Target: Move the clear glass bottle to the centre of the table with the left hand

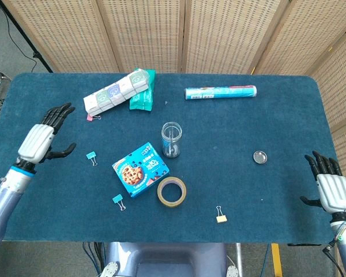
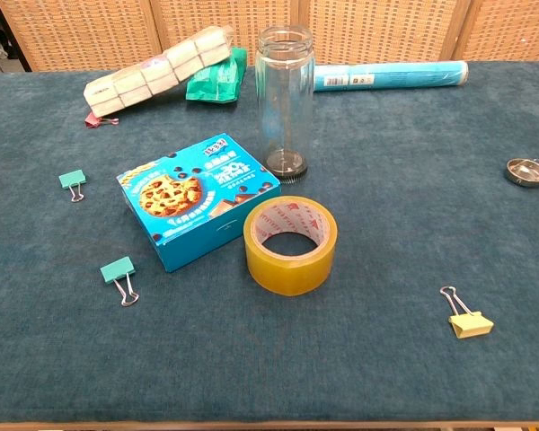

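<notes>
The clear glass bottle (image 1: 171,139) (image 2: 284,99) stands upright and lidless near the middle of the blue table, with nothing touching it. My left hand (image 1: 43,135) hovers over the table's left edge, far from the bottle, fingers spread and holding nothing. At the table's right front corner my right hand (image 1: 330,184) is open too, fingers apart. Neither hand appears in the chest view.
A blue cookie box (image 1: 140,169) and a roll of yellow tape (image 1: 171,191) lie just in front of the bottle. Behind it are a tissue pack (image 1: 115,92), a green packet (image 1: 143,97) and a blue tube (image 1: 220,92). Several binder clips and a small metal lid (image 1: 260,156) are scattered about.
</notes>
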You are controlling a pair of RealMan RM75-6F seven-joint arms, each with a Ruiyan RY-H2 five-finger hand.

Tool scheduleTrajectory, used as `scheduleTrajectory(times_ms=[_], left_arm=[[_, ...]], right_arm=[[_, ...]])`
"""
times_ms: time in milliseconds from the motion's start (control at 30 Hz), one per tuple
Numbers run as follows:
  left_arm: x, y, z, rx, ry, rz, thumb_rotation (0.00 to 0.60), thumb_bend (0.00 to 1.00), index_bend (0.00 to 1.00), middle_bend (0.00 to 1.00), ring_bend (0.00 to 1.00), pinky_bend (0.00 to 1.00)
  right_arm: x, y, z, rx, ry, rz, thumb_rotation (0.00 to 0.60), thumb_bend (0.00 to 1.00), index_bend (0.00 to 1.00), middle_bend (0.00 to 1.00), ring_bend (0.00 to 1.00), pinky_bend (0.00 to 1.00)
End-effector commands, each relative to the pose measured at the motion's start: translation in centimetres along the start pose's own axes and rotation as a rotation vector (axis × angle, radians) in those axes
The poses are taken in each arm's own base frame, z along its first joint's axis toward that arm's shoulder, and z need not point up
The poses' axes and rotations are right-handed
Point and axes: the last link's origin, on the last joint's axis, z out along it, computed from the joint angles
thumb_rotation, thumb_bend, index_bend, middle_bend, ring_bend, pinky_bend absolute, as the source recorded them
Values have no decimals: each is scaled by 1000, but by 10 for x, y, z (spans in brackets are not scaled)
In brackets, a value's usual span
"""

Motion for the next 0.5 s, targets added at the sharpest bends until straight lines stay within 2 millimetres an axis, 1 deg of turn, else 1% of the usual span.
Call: scheduleTrajectory(times_ms=[33,133,233,367,500], left_arm=[[10,-20,-48,172,13,78,600,340,0,0,0,0],[14,-22,-67,243,2,95,600,341,0,0,0,0],[17,-21,-87,300,5,93,600,340,0,0,0,0],[25,-16,-97,293,31,107,600,340,0,0,0,0],[33,-9,-111,308,50,121,600,340,0,0,0,0]], right_arm=[[3,-13,15,36,-20,6,600,3,80,0,0,0],[2,-21,25,49,-35,7,600,4,106,0,0,0],[-2,-35,38,72,-53,9,600,27,138,0,0,0],[-9,-49,53,88,-67,-9,600,77,187,0,0,0],[-17,-66,74,102,-77,-47,600,128,233,0,0,0]])
